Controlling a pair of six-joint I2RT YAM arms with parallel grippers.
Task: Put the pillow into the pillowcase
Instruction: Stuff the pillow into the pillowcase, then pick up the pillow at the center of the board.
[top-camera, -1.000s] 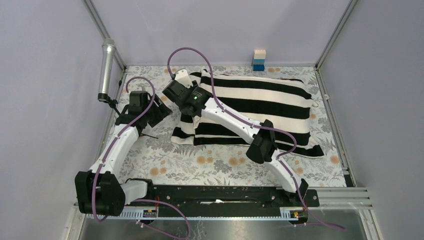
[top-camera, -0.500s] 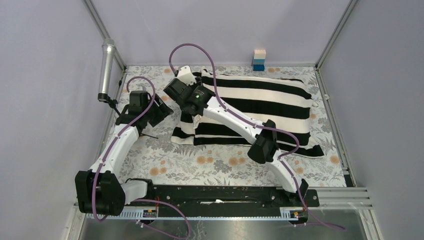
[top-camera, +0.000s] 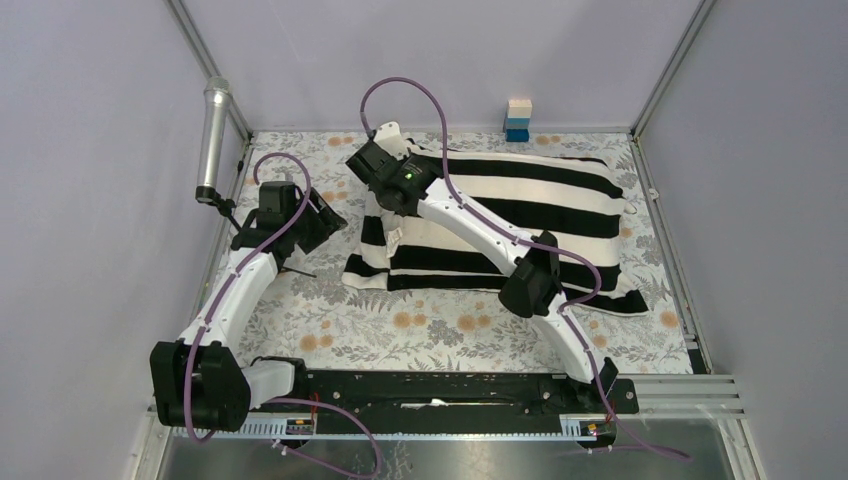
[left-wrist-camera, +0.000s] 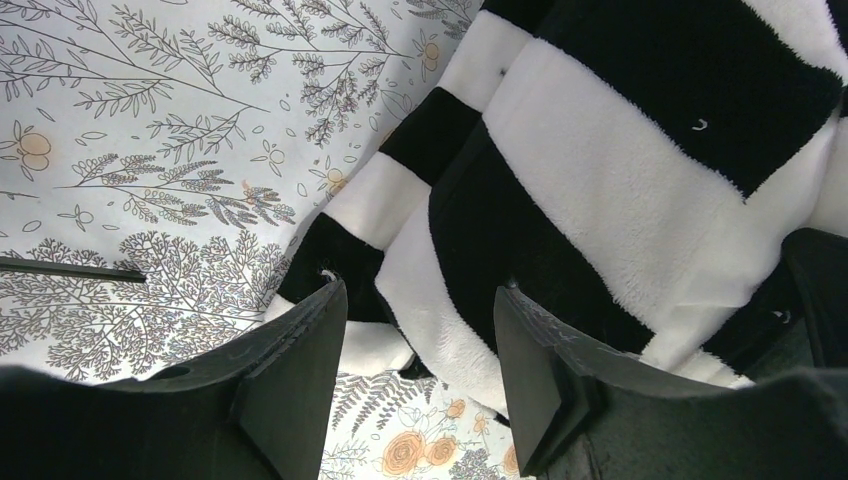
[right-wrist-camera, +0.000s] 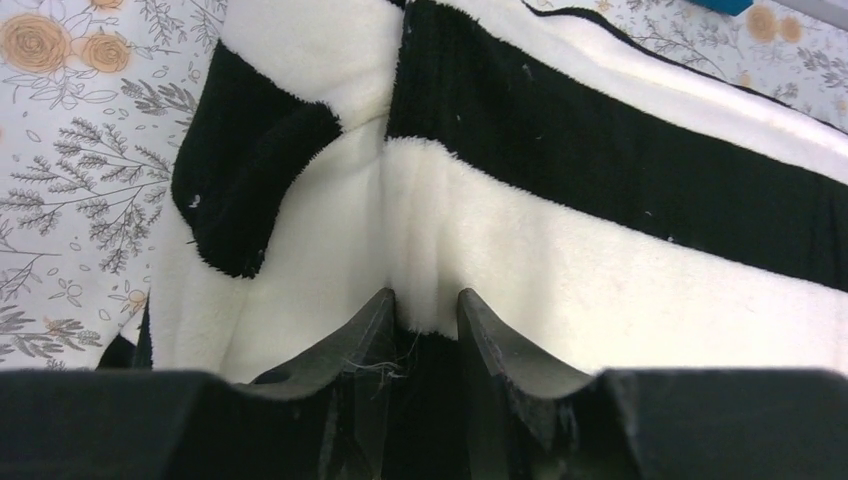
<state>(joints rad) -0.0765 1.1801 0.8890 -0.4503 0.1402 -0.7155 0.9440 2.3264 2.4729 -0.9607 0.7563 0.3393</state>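
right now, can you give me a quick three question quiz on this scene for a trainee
1. True or false: the left claw is shut on the pillowcase.
2. What does the right claw pinch? A the pillowcase B a towel C nothing
3. Fill in: the stacked blocks stand at the ___ edge of the table.

Key: 1 false, its fingers stand apart. 2 A, a fold of it sits between the fingers. 3 far.
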